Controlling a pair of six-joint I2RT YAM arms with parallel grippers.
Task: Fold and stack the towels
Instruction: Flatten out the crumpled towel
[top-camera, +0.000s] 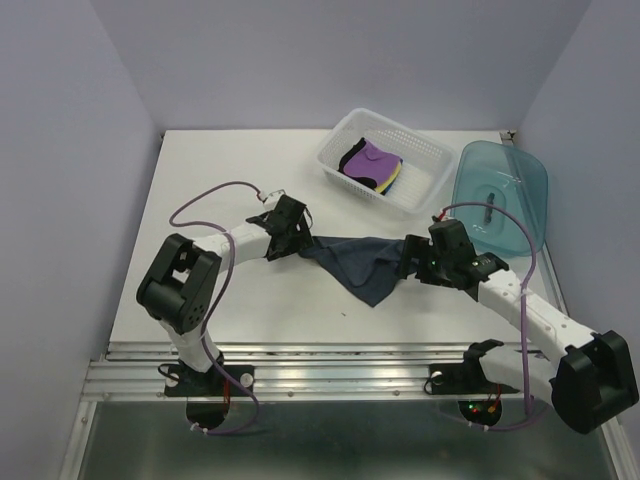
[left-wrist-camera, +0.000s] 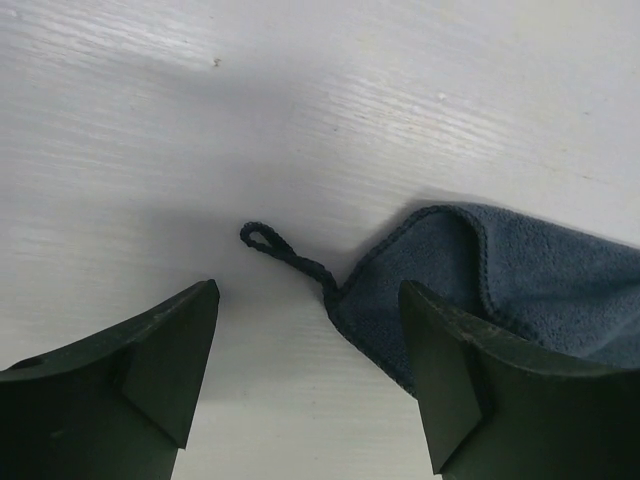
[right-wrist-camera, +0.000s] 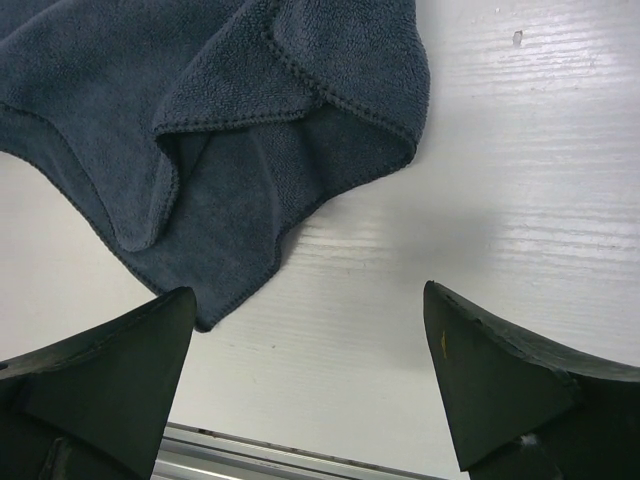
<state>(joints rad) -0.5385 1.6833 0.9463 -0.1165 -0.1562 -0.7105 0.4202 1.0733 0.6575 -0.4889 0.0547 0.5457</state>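
Note:
A dark slate blue towel (top-camera: 362, 262) lies loosely spread on the white table between my two grippers. My left gripper (top-camera: 296, 240) is open and empty at the towel's left corner; in the left wrist view the corner (left-wrist-camera: 520, 290) and its hanging loop (left-wrist-camera: 285, 250) lie just ahead of the gripper (left-wrist-camera: 308, 370). My right gripper (top-camera: 412, 258) is open and empty at the towel's right edge; the right wrist view shows the rumpled towel (right-wrist-camera: 220, 120) ahead and left of the gripper (right-wrist-camera: 308, 375). Purple (top-camera: 376, 158) and yellow (top-camera: 391, 178) towels lie in the white basket. The bright blue towel shows only as an edge there, beside the yellow one.
The white slotted basket (top-camera: 425, 165) stands at the back centre-right. A translucent teal bin (top-camera: 500, 195) stands right of it, close behind my right arm. The table's near edge with a metal rail (top-camera: 330, 352) runs in front.

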